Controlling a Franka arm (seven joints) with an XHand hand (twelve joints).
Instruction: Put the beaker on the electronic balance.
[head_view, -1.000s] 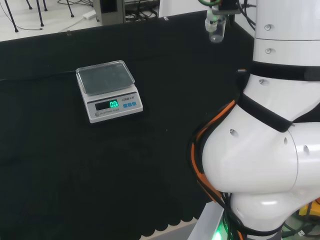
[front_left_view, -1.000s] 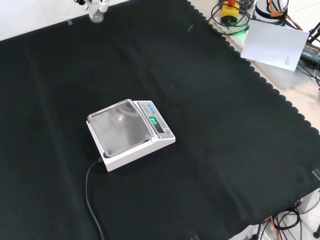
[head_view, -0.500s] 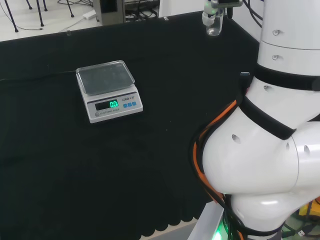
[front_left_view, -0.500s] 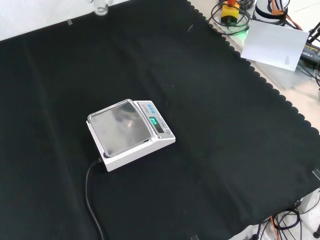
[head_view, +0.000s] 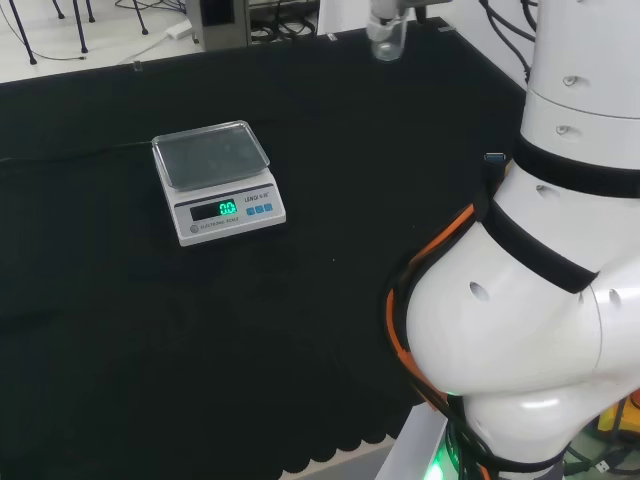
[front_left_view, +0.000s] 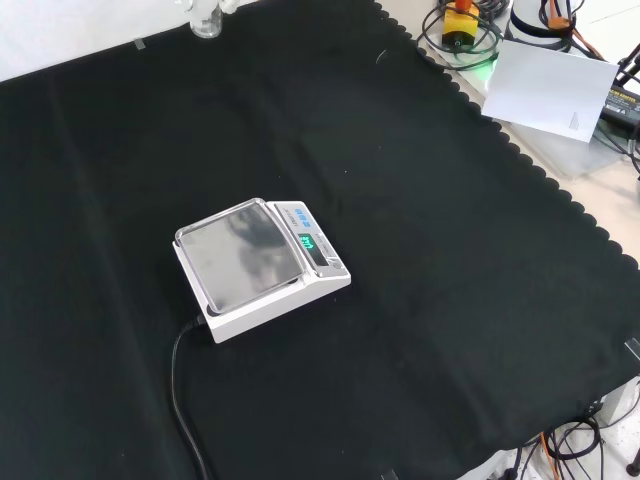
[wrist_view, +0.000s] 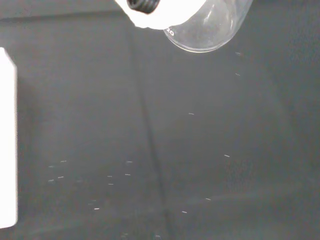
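Observation:
A small clear glass beaker (head_view: 386, 40) hangs in the air above the far edge of the black cloth, with the hand (wrist_view: 159, 13) shut on it from above. The front view has the beaker (front_left_view: 207, 18) at its top edge. In the wrist view the beaker's round bottom (wrist_view: 207, 30) sits against a white part of the hand. The white electronic balance (head_view: 222, 207) stands on the cloth with a bare steel pan (head_view: 211, 155) and a lit green display. In the head view the balance is well to the left of the beaker and nearer. The balance (front_left_view: 262, 268) is mid-cloth in the front view.
The arm's own white links (head_view: 540, 300) take up the right of the head view. A black cable (front_left_view: 180, 400) runs from the balance toward the cloth's near edge. A white sheet (front_left_view: 550, 85) and cables lie beyond the scalloped edge. A white shape (wrist_view: 7, 135) shows at the wrist view's side.
In the head view the hand has carried the beaker leftward and a little higher. In the front view the beaker has shifted slightly right along the top edge. The balance has not moved.

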